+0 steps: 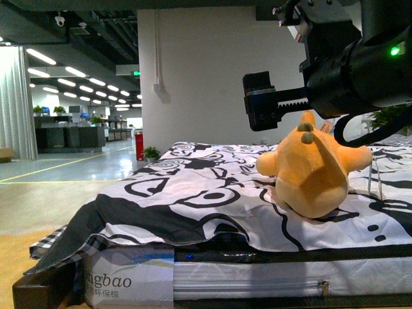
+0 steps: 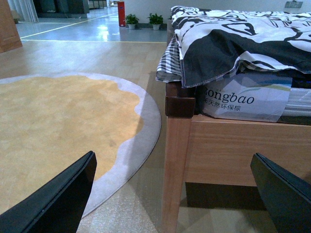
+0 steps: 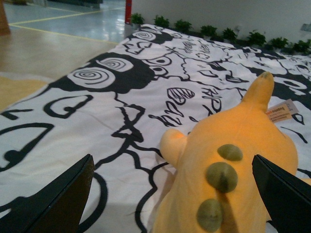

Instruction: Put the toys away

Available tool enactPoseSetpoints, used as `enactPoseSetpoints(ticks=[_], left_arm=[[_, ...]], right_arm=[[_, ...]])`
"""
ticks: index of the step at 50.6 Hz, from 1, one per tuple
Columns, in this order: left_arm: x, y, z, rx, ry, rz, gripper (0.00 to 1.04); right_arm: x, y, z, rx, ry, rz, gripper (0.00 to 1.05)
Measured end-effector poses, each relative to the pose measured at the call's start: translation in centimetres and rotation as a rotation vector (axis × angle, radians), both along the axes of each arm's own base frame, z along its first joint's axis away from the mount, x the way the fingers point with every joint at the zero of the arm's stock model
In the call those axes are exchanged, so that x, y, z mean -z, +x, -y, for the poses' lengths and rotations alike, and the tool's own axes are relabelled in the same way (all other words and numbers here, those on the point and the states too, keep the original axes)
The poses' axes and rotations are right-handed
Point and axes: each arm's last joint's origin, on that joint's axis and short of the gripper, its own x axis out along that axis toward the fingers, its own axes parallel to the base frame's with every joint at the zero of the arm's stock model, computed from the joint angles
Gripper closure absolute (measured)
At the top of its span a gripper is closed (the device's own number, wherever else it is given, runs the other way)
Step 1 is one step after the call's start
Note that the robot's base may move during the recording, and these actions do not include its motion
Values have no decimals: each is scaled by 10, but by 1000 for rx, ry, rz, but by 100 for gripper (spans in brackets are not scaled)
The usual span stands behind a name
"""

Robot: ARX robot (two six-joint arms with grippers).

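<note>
Right jaws gape wide just above the orange plush (image 3: 243,141); left jaws gape too.

We see the plush toy (image 3: 238,145) only from behind in the right wrist view, its lower body cut off by the edge, and no view shows its face. Its tag (image 3: 280,111) is too small to read. The quilt (image 1: 193,193) hangs above the letters of the mattress label (image 1: 129,278). Of the left hand (image 2: 170,194), only two dark finger ends (image 2: 58,194) show.

You face a white wall (image 1: 206,77) behind a wooden-framed bed (image 2: 228,145) with a black-and-white duvet (image 1: 212,187); ceiling strip lights (image 1: 64,82) glow at left, and a round yellow rug (image 2: 58,126) lies beside the bed.
</note>
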Motion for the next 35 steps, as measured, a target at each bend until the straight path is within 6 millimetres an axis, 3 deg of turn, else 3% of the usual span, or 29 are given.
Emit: enactPoseSetpoints(ticks=[16,35], left_arm=[[0,0,0,0,0,0,6],[0,0,0,0,0,0,6]], right_arm=[[25,41,19,122,-39,-89,6],[49,51,24,156,-47,-158,6]])
